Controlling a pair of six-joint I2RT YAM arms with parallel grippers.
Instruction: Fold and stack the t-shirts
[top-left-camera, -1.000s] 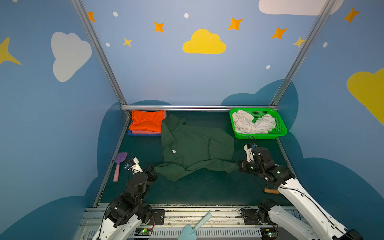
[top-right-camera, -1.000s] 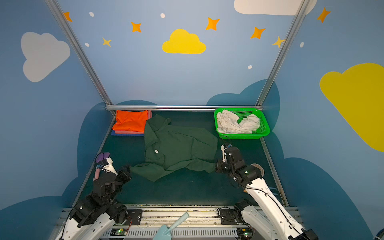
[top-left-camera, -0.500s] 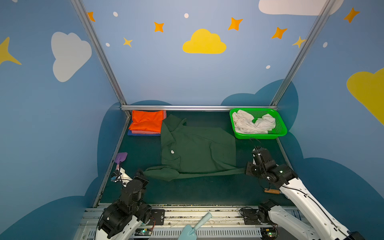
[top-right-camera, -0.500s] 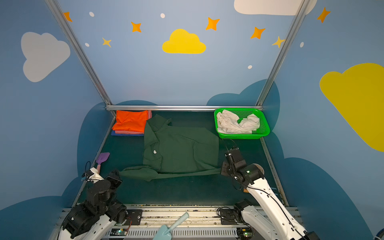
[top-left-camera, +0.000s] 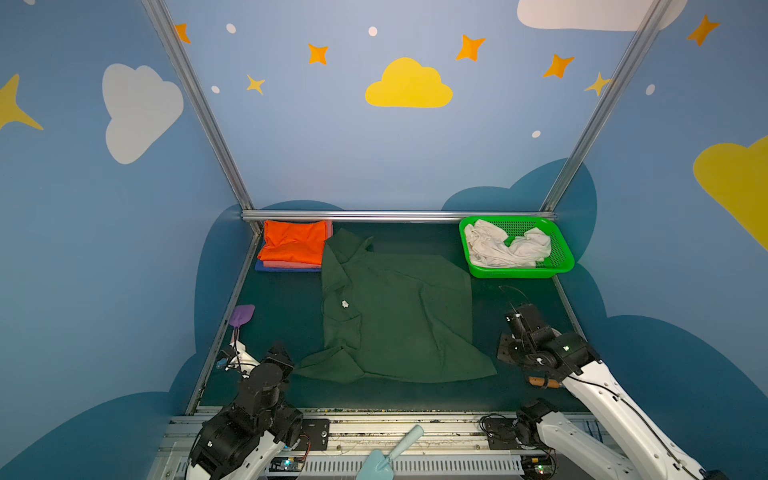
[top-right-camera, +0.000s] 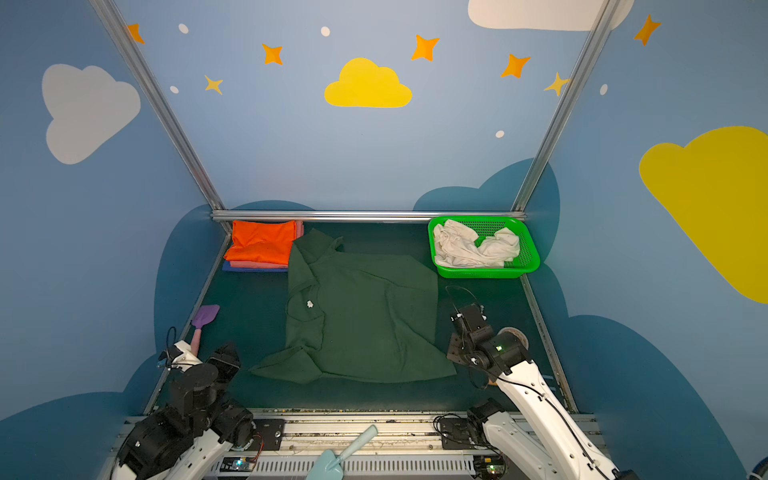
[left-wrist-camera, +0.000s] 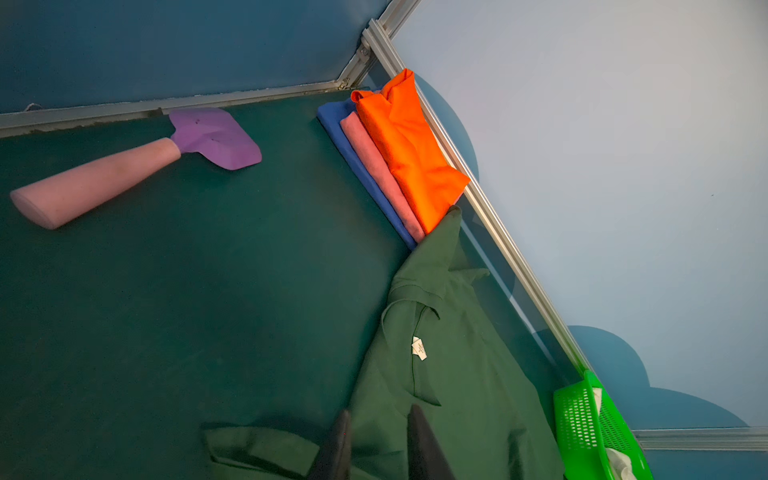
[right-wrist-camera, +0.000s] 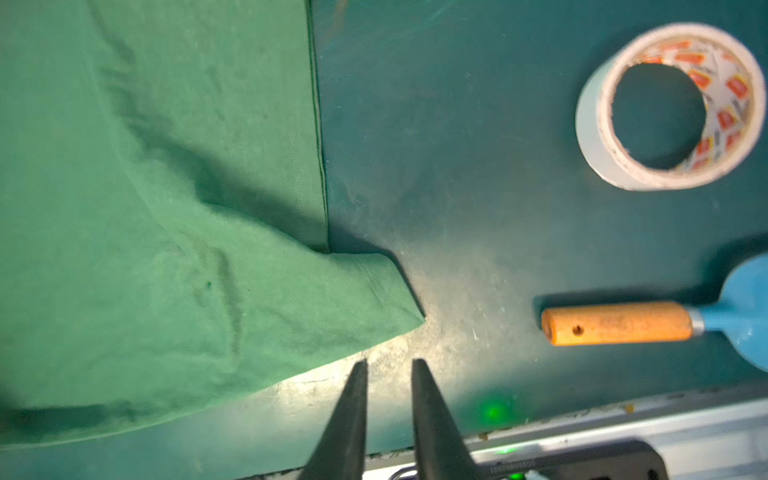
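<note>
Top views: shirt (top-left-camera: 399, 316) crosswise, collar (top-left-camera: 337, 266) left

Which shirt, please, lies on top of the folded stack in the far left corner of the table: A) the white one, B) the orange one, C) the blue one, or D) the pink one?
B: the orange shirt lies on top, with the edges of the pink shirt and the blue shirt showing beneath it, while the white shirt sits crumpled in the green basket.

spread shirt (top-left-camera: 399, 316): centre | folded stack (top-left-camera: 293, 249): behind-left, touching it | basket (top-left-camera: 519, 272): behind-right, holding crumpled shirt (top-left-camera: 498, 249)
</note>
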